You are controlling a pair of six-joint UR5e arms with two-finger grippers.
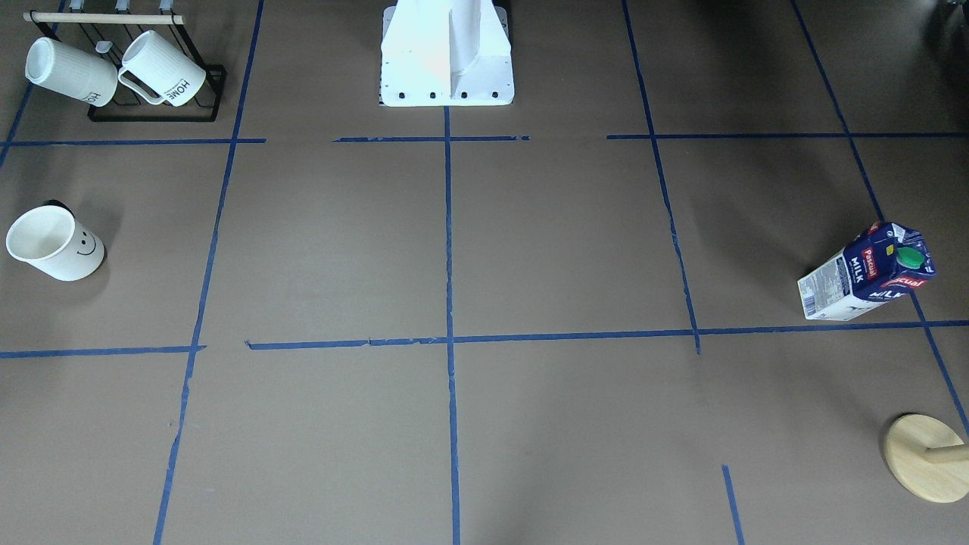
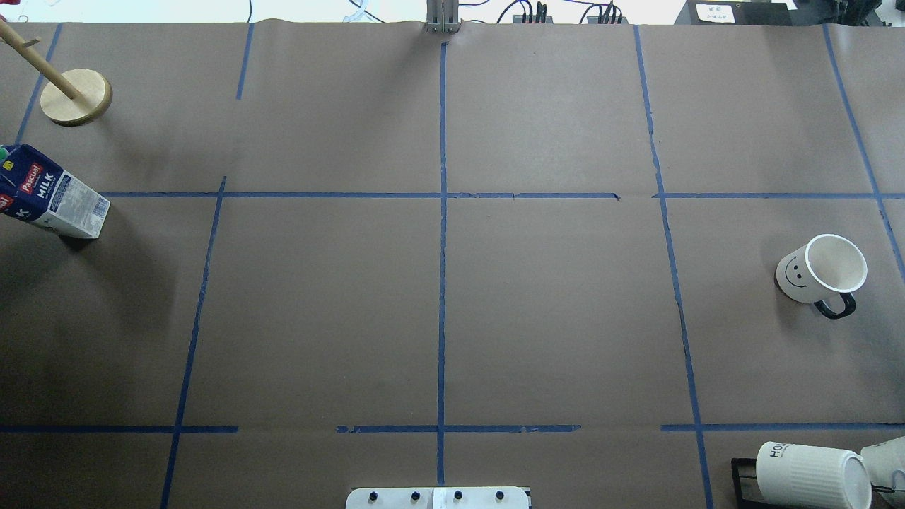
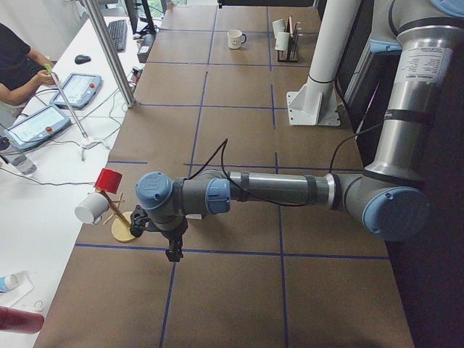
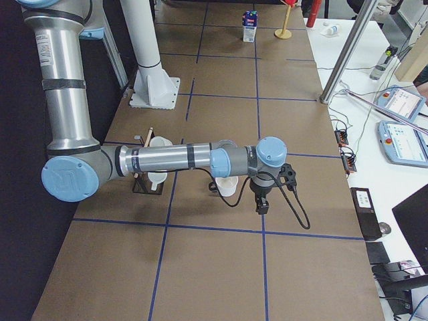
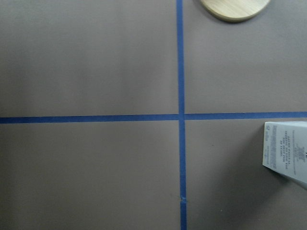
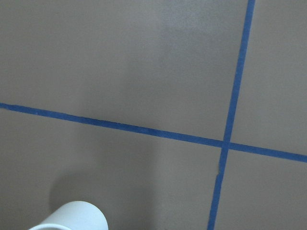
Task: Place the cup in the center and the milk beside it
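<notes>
The cup (image 1: 57,244), white with a smiley face and a dark handle, stands upright at the table's right end in the overhead view (image 2: 824,270). The milk (image 1: 867,274), a navy and white carton with a green cap, stands at the opposite end (image 2: 49,198). The center (image 2: 442,311) along the middle tape line is bare. My left gripper (image 3: 174,254) hangs above the table near the milk's end. My right gripper (image 4: 261,207) hangs beside the cup (image 4: 226,186). Both show only in the side views; they are open.
A black rack (image 1: 151,76) holds two ribbed HOME mugs at the corner near the cup. A wooden stand (image 1: 927,456) with a round base is beyond the milk. The robot's white base (image 1: 447,53) is at the table's edge. An operator (image 3: 14,65) sits at a side desk.
</notes>
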